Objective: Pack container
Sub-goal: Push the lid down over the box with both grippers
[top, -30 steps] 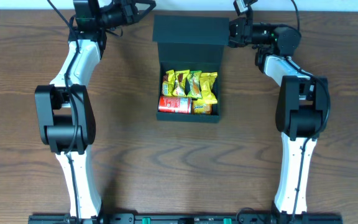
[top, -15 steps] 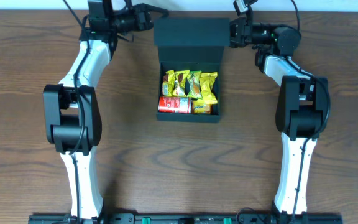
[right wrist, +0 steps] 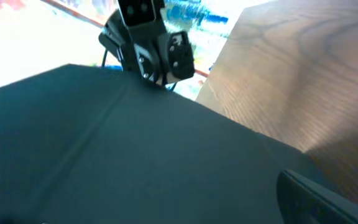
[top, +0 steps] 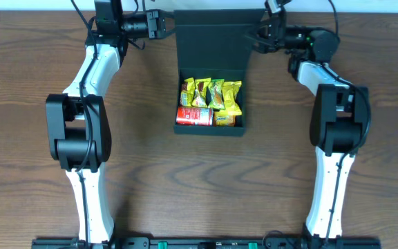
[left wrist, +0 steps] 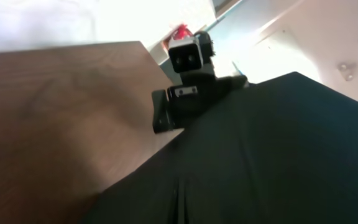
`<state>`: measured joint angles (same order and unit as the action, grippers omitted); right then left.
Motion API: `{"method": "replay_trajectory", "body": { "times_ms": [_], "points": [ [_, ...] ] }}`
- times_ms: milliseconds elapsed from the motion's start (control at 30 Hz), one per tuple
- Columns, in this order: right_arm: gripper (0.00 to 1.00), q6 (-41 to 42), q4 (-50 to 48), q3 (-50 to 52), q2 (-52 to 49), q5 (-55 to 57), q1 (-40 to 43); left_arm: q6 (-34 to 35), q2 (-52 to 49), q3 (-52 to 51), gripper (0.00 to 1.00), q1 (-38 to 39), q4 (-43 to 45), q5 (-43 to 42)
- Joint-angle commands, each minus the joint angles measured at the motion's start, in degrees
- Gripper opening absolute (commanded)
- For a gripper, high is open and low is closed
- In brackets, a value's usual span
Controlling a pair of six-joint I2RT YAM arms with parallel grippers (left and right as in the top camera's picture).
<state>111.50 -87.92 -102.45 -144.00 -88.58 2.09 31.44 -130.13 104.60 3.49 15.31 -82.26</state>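
The dark teal container (top: 209, 131) stands open at the table's middle, with yellow snack packets (top: 213, 93) and a red packet (top: 193, 116) inside. Its hinged lid (top: 213, 41) is raised from the back. My left gripper (top: 159, 24) is at the lid's far left corner and my right gripper (top: 262, 31) at its far right corner. The lid fills the lower right of the left wrist view (left wrist: 278, 155) and hides the left fingers. In the right wrist view the lid (right wrist: 123, 155) covers the jaws, with one finger (right wrist: 328, 199) showing over its edge.
Brown wooden table (top: 144, 159) all around the box. The table's far edge runs just behind the lid and both grippers. Each wrist view shows the opposite gripper beyond the lid: the right one (left wrist: 188, 74) and the left one (right wrist: 148, 43).
My left gripper moved right to the lid's far left corner. The lid has since shifted and looks larger from above. The right gripper moved slightly with it.
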Motion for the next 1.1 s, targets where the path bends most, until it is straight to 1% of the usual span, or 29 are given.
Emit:
{"method": "replay_trajectory", "body": {
  "times_ms": [0,200,267,333,400,433,600,667,767,800,867,900,933,1033,1067],
  "points": [
    [0.99,0.3,-2.3,-0.2,0.0,-0.2,2.5,-0.8,-0.4,0.6,0.08,0.1,0.2,-4.4],
    [0.99,0.3,-2.3,-0.2,0.0,-0.2,6.4,-0.8,-0.4,0.6,0.08,0.1,0.2,-4.9],
    [0.98,0.3,-2.3,-0.2,0.0,-0.2,7.4,-0.8,-0.4,0.6,0.09,0.1,0.2,-4.9],
    [0.88,0.3,-2.3,-0.2,0.0,-0.2,8.4,-0.8,-0.4,0.6,0.09,0.1,0.2,-5.0],
    [0.69,0.3,-2.3,-0.2,0.0,-0.2,8.9,-0.8,-0.4,0.6,0.10,0.1,0.2,-6.0],
    [0.62,0.3,-2.3,-0.2,0.0,-0.2,9.0,-0.8,-0.4,0.6,0.10,0.1,0.1,-6.6],
    [0.58,0.3,-2.3,-0.2,0.0,-0.2,8.8,-0.3,-0.4,0.6,0.10,0.1,0.1,-7.8],
    [0.50,0.3,-2.3,-0.2,0.0,-0.2,8.6,0.9,-0.4,0.6,0.08,0.1,0.1,-7.9],
    [0.44,0.3,-2.3,-0.2,0.0,-0.2,8.0,2.2,-0.4,0.6,0.06,0.1,0.1,-7.8],
    [0.43,0.3,-2.3,-0.2,0.0,-0.2,7.6,2.5,-0.4,0.6,0.06,0.1,0.1,-7.8],
    [0.51,0.2,-2.3,-0.2,0.0,-0.2,7.0,2.5,-0.4,0.6,0.06,0.1,-0.5,-7.3],
    [0.51,-1.2,-2.3,-0.2,0.0,-0.2,6.5,2.4,-0.4,0.6,0.06,0.1,-1.2,-6.5],
    [0.54,-3.1,-2.3,-0.2,0.0,0.1,6.0,2.4,-0.4,0.6,0.08,0.0,-2.3,-4.5],
    [0.55,-7.8,-2.1,-0.2,0.0,-0.2,5.2,2.4,-0.4,0.6,0.08,-0.5,-6.2,3.6],
    [0.55,-9.6,-1.5,-0.2,0.0,-0.6,5.0,2.4,-0.4,0.6,0.09,-0.8,-8.6,7.6]
  ]
}}
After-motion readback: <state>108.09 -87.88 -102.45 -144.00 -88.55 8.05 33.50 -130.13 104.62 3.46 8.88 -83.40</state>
